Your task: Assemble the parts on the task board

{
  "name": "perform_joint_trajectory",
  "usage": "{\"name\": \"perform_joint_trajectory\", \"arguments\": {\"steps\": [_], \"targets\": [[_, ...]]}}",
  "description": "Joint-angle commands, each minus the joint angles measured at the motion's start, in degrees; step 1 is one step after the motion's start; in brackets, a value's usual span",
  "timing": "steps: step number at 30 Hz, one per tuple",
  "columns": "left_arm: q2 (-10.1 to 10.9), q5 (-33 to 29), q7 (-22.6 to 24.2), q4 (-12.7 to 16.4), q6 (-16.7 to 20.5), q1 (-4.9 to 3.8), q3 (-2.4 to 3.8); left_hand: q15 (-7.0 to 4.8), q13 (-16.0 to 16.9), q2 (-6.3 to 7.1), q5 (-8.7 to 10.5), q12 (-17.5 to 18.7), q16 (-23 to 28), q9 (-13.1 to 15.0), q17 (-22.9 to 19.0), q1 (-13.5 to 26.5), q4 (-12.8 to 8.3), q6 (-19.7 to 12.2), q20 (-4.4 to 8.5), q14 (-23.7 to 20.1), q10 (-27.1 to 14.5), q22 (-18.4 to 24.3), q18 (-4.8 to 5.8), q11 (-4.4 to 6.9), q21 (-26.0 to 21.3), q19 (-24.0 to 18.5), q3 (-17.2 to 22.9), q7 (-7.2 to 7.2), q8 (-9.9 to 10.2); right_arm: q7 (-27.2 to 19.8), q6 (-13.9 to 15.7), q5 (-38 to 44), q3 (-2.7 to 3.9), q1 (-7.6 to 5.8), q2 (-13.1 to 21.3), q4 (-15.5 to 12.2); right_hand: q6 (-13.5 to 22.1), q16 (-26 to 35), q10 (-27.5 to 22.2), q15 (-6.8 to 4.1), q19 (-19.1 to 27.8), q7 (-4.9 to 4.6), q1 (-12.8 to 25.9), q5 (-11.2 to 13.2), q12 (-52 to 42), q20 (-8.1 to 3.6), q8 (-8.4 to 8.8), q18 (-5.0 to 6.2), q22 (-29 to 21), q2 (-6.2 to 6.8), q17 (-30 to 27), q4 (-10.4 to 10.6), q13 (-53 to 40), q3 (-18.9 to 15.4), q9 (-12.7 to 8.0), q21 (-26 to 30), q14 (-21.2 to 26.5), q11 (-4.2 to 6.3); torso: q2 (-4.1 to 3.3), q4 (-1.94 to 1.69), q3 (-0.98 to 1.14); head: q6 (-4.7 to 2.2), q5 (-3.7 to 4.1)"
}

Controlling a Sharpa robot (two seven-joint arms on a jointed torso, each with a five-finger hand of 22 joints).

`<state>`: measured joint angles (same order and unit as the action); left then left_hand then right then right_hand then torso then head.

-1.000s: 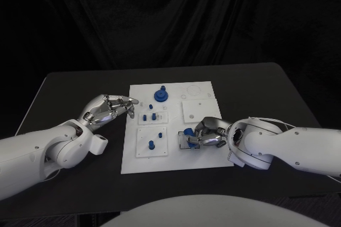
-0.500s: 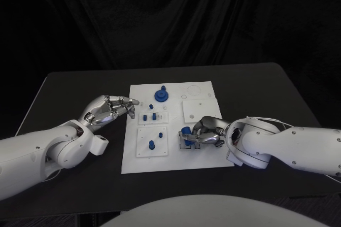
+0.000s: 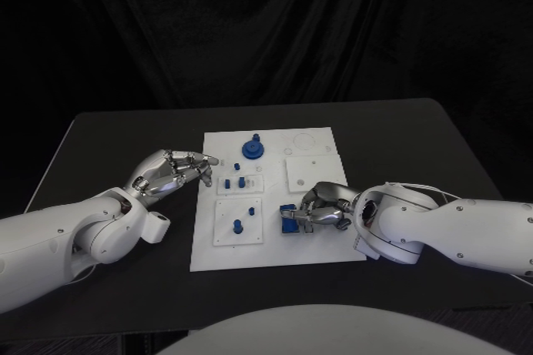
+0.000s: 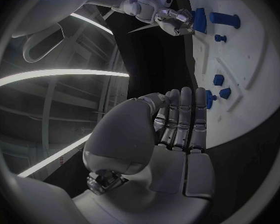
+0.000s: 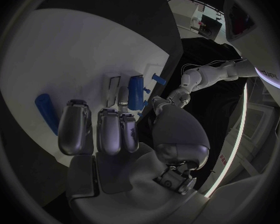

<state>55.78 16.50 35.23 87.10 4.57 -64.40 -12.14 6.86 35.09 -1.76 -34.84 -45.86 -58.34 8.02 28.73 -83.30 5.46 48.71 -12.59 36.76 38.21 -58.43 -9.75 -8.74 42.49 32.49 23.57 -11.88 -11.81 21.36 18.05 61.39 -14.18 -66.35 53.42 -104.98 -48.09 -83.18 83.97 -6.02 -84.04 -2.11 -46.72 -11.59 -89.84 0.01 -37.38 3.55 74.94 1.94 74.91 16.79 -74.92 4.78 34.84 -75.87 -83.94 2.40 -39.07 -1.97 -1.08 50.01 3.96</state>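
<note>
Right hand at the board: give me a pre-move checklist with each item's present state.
1. Right hand holds a blue part: ok, its fingers are on the part.
2. Part seated in the board: cannot tell, the fingers hide its base.
3. Left hand out of the way: ok, it is at the board's left edge and holds nothing.
4. Round blue part at the far end stands apart from the right hand: ok.
5. Small pegs mid-board upright: ok.

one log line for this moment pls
right hand: holds blue part over task board | left hand: curled, at board's left edge
</note>
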Motion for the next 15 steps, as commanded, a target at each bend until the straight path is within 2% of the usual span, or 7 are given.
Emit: {"name": "perform_joint_trajectory", "arguments": {"steps": [1, 4, 9, 10, 13, 15], "targets": [[-0.12, -0.34, 0.23, 0.03, -0.71, 0.10, 0.04, 0.02, -0.14, -0.21, -0.27, 0.30, 0.38, -0.09, -0.12, -0.53, 0.07, -0.43, 0.02, -0.43, 0.02, 0.06, -0.09, -0.36, -0.22, -0.34, -0.14, 0.13, -0.37, -0.59, -0.26, 0.79, 0.01, 0.12, 0.35, -0.39, -0.46, 0.26, 6.03, 0.24, -2.08, 0.18, 0.82, 0.51, -0.16, 0.46, 0.20, -0.26, 10.66, -0.11, 3.21, 0.04, -15.08, -0.65, -0.06, 0.14, -3.88, -0.19, 0.02, 0.00, 0.01, -0.01, -0.04], [-0.14, -0.34, 0.21, 0.00, -0.72, 0.12, 0.04, 0.02, -0.14, -0.21, -0.27, 0.30, 0.38, -0.09, -0.12, -0.53, 0.07, -0.43, 0.02, -0.43, 0.02, 0.06, -0.09, -0.36, -0.22, -0.34, -0.14, 0.13, -0.37, -1.06, 0.35, 0.81, 0.01, 0.12, 0.65, -0.60, -0.65, 0.23, 6.03, 0.21, -2.11, 0.23, 1.32, -0.01, -0.16, 0.43, 0.14, -0.27, 10.69, -0.90, 3.26, 0.04, -15.08, -1.26, -0.10, 0.07, -3.89, -0.15, 0.00, 0.01, 0.00, -0.01, -0.09], [-0.14, -0.34, 0.17, -0.01, -0.75, 0.14, 0.04, 0.02, -0.14, -0.21, -0.27, 0.30, 0.38, -0.09, -0.12, -0.53, 0.07, -0.43, 0.02, -0.43, 0.02, 0.06, -0.09, -0.36, -0.22, -0.34, -0.14, 0.13, -0.37, -2.69, 2.47, 0.82, 0.01, 0.12, 1.23, -0.99, -0.95, 0.07, 6.03, 0.11, -2.19, 0.35, 0.66, -4.83, -0.16, 0.34, 0.01, -0.31, 10.75, -2.57, 3.48, -0.03, -15.08, -2.19, -0.18, -0.10, -3.94, -0.02, 0.02, 0.04, 0.01, -0.01, -0.25], [-0.14, -0.34, 0.17, -0.01, -0.75, 0.14, 0.04, 0.02, -0.14, -0.21, -0.27, 0.30, 0.38, -0.09, -0.12, -0.53, 0.07, -0.43, 0.02, -0.43, 0.02, 0.06, -0.09, -0.36, -0.22, -0.34, -0.14, 0.13, -0.37, -2.88, 2.74, 0.83, 0.01, 0.12, 1.29, -1.02, -1.11, -0.09, 6.03, 0.05, -2.24, 0.45, -0.32, -7.02, -0.16, 0.29, -0.14, -0.35, 10.80, -2.76, 3.73, -0.24, -15.08, -2.02, -0.12, -0.27, -4.00, 0.02, 0.02, 0.04, 0.01, -0.01, -0.29], [-0.10, -0.34, 0.18, 0.00, -0.73, 0.15, 0.04, 0.02, -0.14, -0.21, -0.27, 0.30, 0.38, -0.09, -0.12, -0.53, 0.07, -0.43, 0.02, -0.43, 0.02, 0.06, -0.09, -0.36, -0.22, -0.34, -0.14, 0.13, -0.37, -4.45, 4.81, 0.85, 0.01, 0.12, 1.62, -1.24, -1.21, -0.26, 6.03, -0.01, -2.31, 0.54, -1.62, -8.38, -0.16, 0.24, -0.45, -0.39, 10.87, -3.46, 3.98, -0.12, -15.08, -1.82, 0.01, -0.48, -4.06, 0.12, 0.00, 0.03, 0.02, -0.01, -0.32], [-0.06, -0.34, 0.19, 0.03, -0.71, 0.16, 0.04, 0.02, -0.14, -0.21, -0.27, 0.30, 0.38, -0.09, -0.12, -0.53, 0.07, -0.43, 0.02, -0.43, 0.02, 0.06, -0.09, -0.36, -0.22, -0.34, -0.14, 0.13, -0.37, -6.12, 6.76, 1.17, 0.01, 0.11, 1.94, -1.46, -0.20, -0.41, 6.03, -0.02, -2.37, 0.51, -5.23, -10.74, -0.16, 0.16, -0.66, -0.42, 10.92, -3.47, 4.18, -0.95, -15.08, -1.05, 0.23, -0.65, -4.09, 0.11, 0.00, 0.01, 0.02, -0.01, -0.41]]}}
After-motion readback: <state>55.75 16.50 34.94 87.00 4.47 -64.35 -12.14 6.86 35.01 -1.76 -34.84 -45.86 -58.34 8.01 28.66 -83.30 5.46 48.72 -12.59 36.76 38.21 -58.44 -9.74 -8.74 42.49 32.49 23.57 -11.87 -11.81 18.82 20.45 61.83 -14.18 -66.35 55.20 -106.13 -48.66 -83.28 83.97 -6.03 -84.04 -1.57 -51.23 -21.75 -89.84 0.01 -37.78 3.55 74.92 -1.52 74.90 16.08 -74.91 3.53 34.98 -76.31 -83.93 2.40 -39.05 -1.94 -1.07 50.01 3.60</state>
